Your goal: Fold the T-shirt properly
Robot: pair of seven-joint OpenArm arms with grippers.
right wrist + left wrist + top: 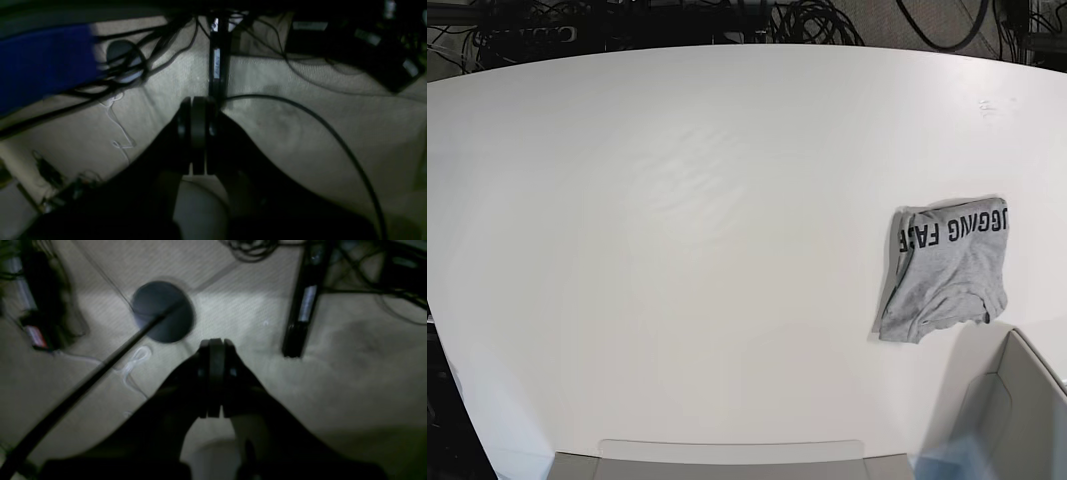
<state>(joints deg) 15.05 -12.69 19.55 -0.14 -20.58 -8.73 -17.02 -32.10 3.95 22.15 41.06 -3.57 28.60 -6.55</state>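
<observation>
The heather-grey T-shirt [947,268] lies as a small folded bundle on the right side of the white table [677,200], black block lettering facing up along its top edge. No gripper shows in the base view. In the left wrist view my left gripper [215,343] is shut and empty, hanging over a beige carpeted floor. In the right wrist view my right gripper [197,100] is shut and empty, also over the floor. The T-shirt shows in neither wrist view.
A grey bin [1017,420] stands at the table's front right corner and a grey tray edge [727,458] at the front. Cables [807,20] lie behind the table. On the floor are a dark round disc [163,311], a black bar [303,303] and cables [300,110].
</observation>
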